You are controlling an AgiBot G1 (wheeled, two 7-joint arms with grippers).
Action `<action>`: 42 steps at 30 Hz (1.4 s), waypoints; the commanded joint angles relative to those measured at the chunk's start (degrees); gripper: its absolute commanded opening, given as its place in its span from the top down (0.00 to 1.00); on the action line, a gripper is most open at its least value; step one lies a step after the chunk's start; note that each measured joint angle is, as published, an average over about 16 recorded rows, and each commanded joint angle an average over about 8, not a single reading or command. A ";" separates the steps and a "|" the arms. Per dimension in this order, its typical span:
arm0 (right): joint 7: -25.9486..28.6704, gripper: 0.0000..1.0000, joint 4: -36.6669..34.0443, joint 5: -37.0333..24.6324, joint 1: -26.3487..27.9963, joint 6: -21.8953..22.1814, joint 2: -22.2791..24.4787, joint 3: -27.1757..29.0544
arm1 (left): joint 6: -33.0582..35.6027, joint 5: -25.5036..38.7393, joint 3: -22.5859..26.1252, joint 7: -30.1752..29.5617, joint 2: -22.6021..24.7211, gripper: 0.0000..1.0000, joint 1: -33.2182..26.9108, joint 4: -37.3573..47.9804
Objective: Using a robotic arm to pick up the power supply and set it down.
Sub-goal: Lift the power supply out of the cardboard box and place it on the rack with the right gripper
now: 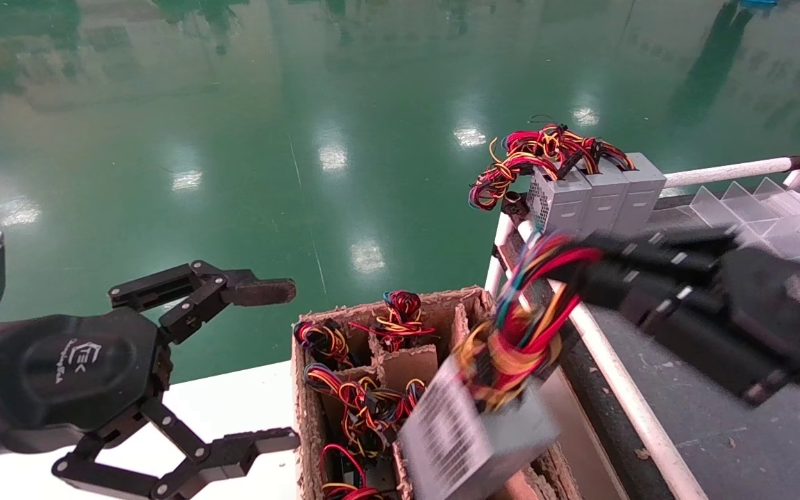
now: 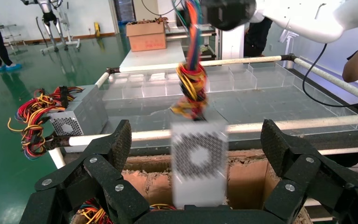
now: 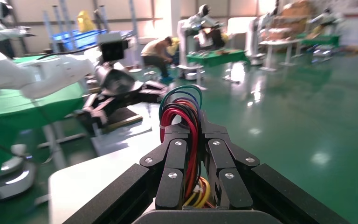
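The power supply (image 1: 476,430), a grey box, hangs tilted over the cardboard carton (image 1: 306,396), blurred by motion. Its red, yellow and blue wire bundle (image 1: 532,312) runs up into my right gripper (image 1: 570,267), which is shut on the wires. In the right wrist view the right gripper (image 3: 190,128) pinches the wire bundle (image 3: 179,107) between both fingers. In the left wrist view the power supply (image 2: 199,163) shows its mesh vent face beyond my left gripper (image 2: 198,144). The left gripper (image 1: 268,364) stands open to the left of the carton, holding nothing.
The carton's cells hold more wired units (image 1: 365,396). Three other grey supplies (image 1: 598,194) stand at the corner of the white-pipe frame (image 1: 615,375). A clear plastic divider tray (image 1: 782,215) lies to the right of them. A white table (image 1: 233,403) is under the left arm.
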 commanded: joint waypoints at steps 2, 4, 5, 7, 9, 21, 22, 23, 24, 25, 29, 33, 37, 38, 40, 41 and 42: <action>-1.18 1.00 -2.24 0.35 1.08 -0.37 1.01 1.10 | 0.00 0.00 0.00 0.00 0.00 0.00 0.00 0.00; -2.31 1.00 -4.30 -0.05 2.06 -0.51 1.75 1.66 | 0.00 0.00 0.00 0.00 0.00 0.00 0.00 0.00; -2.91 1.00 -5.45 -0.33 2.56 -0.59 2.13 1.90 | 0.00 0.00 0.00 0.00 0.00 0.00 0.00 0.00; -4.14 1.00 -7.87 -0.96 3.56 -0.75 2.88 2.32 | 0.00 0.00 0.01 0.00 0.00 0.00 0.00 0.00; -5.42 1.00 -10.55 -1.69 4.54 -0.95 3.65 2.64 | 0.00 0.00 0.01 0.00 0.00 0.00 0.00 0.00; -12.60 1.00 -24.24 -7.72 8.81 -2.00 6.71 2.04 | -0.01 -0.01 0.02 0.01 -0.01 0.00 0.00 0.00; -13.15 1.00 -25.14 -8.49 9.22 -1.70 6.68 1.78 | -0.01 -0.01 0.02 0.01 -0.01 0.00 0.00 0.00; -13.74 1.00 -26.04 -9.34 9.72 -1.30 6.58 1.49 | -0.01 -0.01 0.02 0.01 -0.01 0.00 0.00 0.00; -14.38 1.00 -26.91 -10.25 10.28 -0.84 6.41 1.16 | -0.01 -0.01 0.02 0.01 -0.01 0.00 0.00 0.00; -14.97 1.00 -27.71 -11.13 10.87 -0.38 6.15 0.82 | -0.01 -0.01 0.02 0.01 -0.01 0.00 0.00 0.00; -17.16 1.00 -30.59 -14.56 13.59 1.07 4.56 -0.72 | -0.01 -0.01 0.02 0.01 -0.01 0.00 -0.01 0.00; -19.08 1.00 -32.98 -17.42 16.42 1.90 2.59 -2.18 | -0.01 -0.02 0.02 0.01 -0.01 0.00 -0.01 0.00; -20.47 1.00 -35.19 -19.46 19.41 2.15 0.61 -3.32 | -0.01 -0.02 0.03 0.01 -0.01 0.00 -0.01 0.00; -20.74 1.00 -35.76 -19.90 20.19 2.18 0.09 -3.58 | -0.01 -0.02 0.03 0.01 -0.01 0.00 -0.01 0.00; -21.26 1.00 -36.90 -20.74 21.73 2.28 -0.94 -4.09 | -0.01 -0.02 0.03 0.01 -0.01 0.00 -0.01 0.00; -21.53 1.00 -37.53 -21.21 22.50 2.44 -1.50 -4.35 | -0.01 -0.02 0.03 0.01 -0.01 0.00 -0.01 0.00; -21.82 1.00 -38.18 -21.70 23.28 2.69 -2.11 -4.63 | -0.01 -0.02 0.03 0.01 -0.01 0.00 -0.01 0.00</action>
